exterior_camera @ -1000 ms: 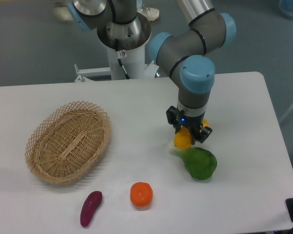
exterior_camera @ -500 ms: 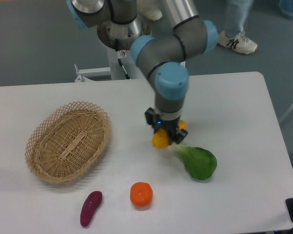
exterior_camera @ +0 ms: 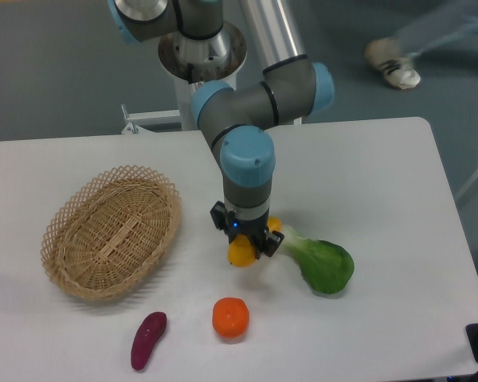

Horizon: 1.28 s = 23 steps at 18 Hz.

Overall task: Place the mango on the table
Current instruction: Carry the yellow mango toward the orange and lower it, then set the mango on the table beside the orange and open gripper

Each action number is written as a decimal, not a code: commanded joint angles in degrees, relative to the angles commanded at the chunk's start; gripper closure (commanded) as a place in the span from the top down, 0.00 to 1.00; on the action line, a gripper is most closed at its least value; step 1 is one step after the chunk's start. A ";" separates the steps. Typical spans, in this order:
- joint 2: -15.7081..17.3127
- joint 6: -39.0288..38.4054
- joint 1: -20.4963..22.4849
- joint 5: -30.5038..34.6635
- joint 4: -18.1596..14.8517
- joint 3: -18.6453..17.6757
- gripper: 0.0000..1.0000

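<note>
We see the black two-finger pincer (exterior_camera: 244, 245) of the grey and blue arm pointing straight down, its fingers closed on the smooth yellow mango (exterior_camera: 242, 252), whose orange end (exterior_camera: 274, 227) shows behind the pincer on the far side. The fruit sits low, close over the large white rectangular table (exterior_camera: 382, 175), but still clear of the surface. Just beside the pincer, toward the right of the picture, lies the green leafy vegetable with a pale stalk (exterior_camera: 323, 265), its stalk nearly reaching the fingers. Below the pincer in the view rests the round orange fruit (exterior_camera: 230, 317), and beyond that the dark purple oblong vegetable (exterior_camera: 148, 340). The oval woven wicker basket (exterior_camera: 111, 230) stands apart on the other side. We judge the step in hand to be the carry: the next move calls for going on level over the table, the fingers staying closed on the mango.
</note>
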 joint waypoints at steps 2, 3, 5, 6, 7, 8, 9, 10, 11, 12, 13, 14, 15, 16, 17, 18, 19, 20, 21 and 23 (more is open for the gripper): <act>-0.88 -1.59 -0.27 0.09 0.00 0.62 0.25; -1.32 -2.38 -0.35 0.09 0.17 0.79 0.28; -1.41 -2.83 -0.44 0.09 0.53 0.97 0.31; -1.50 -2.83 -0.62 0.09 0.53 1.06 0.34; -1.50 -2.83 -0.62 0.17 0.53 1.06 0.34; -1.59 -2.83 -0.62 0.18 0.88 1.06 0.36; -1.67 -2.74 -0.53 0.18 1.84 1.06 0.38; -1.76 -2.65 -0.53 0.18 2.72 1.15 0.41; -1.76 -2.65 -0.53 0.18 3.33 1.15 0.44; -1.68 -2.57 -0.53 0.18 3.51 1.32 0.46; -1.76 -2.39 -0.53 0.18 3.60 1.50 0.48; -1.76 -2.39 -0.53 0.18 3.60 1.59 0.51; -1.76 -2.22 -0.53 0.18 3.69 1.59 0.56; -1.76 -2.21 -0.44 0.26 3.87 1.59 0.68; -1.76 -2.21 -0.44 0.35 3.87 1.59 0.75; -1.76 -2.30 -0.44 0.87 3.87 1.59 0.85; -1.76 -2.30 -0.44 1.92 3.87 1.59 1.00; -1.68 -2.30 -0.53 2.72 3.95 1.50 1.00; -1.67 -2.48 -0.53 2.81 3.87 1.59 1.00; -1.41 -2.65 -0.44 2.73 3.87 1.50 1.00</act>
